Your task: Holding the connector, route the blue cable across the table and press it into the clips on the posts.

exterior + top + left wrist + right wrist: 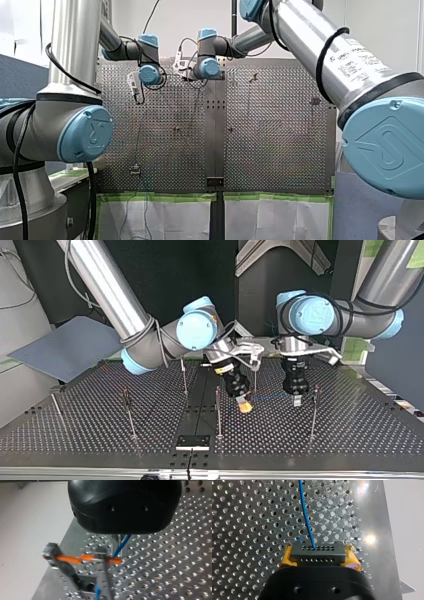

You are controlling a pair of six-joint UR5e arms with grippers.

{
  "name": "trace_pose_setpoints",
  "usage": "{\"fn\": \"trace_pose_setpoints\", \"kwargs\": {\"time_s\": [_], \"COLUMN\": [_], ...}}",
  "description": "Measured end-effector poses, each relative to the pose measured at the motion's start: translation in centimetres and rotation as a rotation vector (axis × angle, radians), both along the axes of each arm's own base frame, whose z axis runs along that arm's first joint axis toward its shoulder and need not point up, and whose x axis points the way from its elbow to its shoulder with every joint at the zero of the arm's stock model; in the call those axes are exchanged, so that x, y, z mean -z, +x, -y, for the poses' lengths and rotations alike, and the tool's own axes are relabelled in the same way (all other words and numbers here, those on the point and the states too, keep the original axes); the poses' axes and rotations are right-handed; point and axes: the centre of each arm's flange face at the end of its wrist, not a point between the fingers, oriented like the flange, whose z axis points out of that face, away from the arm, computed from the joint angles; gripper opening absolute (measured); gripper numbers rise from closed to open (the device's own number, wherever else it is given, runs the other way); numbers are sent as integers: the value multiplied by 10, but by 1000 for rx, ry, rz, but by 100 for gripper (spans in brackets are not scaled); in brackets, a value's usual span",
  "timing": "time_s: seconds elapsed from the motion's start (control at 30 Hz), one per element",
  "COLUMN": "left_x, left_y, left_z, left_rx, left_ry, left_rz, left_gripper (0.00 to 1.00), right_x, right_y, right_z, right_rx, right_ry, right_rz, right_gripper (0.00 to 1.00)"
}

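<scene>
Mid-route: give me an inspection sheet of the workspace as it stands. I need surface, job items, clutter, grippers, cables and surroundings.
Surface: perforated metal table; small black plate at the edge nearest the top view's camera.
Job's things: black rectangular connector with rows of holes; thin blue cable leaving it; thin upright metal posts. Whether any clip holds the cable cannot be told.
Clutter: nothing seen.
Grippers: my right gripper is shut on the connector, between yellow pads. My left gripper, black, stands at the blue cable beside it; its grip cannot be told.
Cables: black arm cables looped along the arms.
Surroundings: flat grey board off the table at the top view's left; green tape along the table's edge.
</scene>
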Motion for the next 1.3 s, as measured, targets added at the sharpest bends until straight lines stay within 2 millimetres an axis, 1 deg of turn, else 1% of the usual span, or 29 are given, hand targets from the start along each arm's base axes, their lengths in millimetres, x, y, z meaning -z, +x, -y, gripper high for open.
{"fn": "trace_pose_setpoints", "kwargs": {"time_s": [0.13, 0.3, 0.63, 0.73, 0.87, 0.97, 1.07, 1.3], "left_x": [12, 34, 78, 91, 117, 131, 137, 140], "left_y": [-6, -16, -37, -39, -40, -41, -42, -43], "left_z": [0, 0, -3, -2, 1, 2, 2, 3], "left_rx": [1, -1, -21, -18, -13, -8, -8, -3], "left_ry": [5, 22, 32, 41, 63, 56, 48, 44], "left_rz": [-28, -69, -133, -158, -205, -219, -209, -192], "left_gripper": [1, 1, 1, 1, 1, 1, 1, 1], "right_x": [3, 12, 49, 59, 72, 84, 99, 134], "right_y": [0, -1, -8, -10, -12, -15, -20, -31], "right_z": [-1, -3, -6, -8, -11, -13, -16, -26], "right_rx": [-1, -2, 3, 3, 2, 2, 1, -2], "right_ry": [9, 23, 72, 84, 99, 113, 130, 161], "right_rz": [-6, -19, -75, -91, -112, -132, -157, -230], "right_gripper": [0, 0, 0, 0, 0, 0, 0, 0]}}
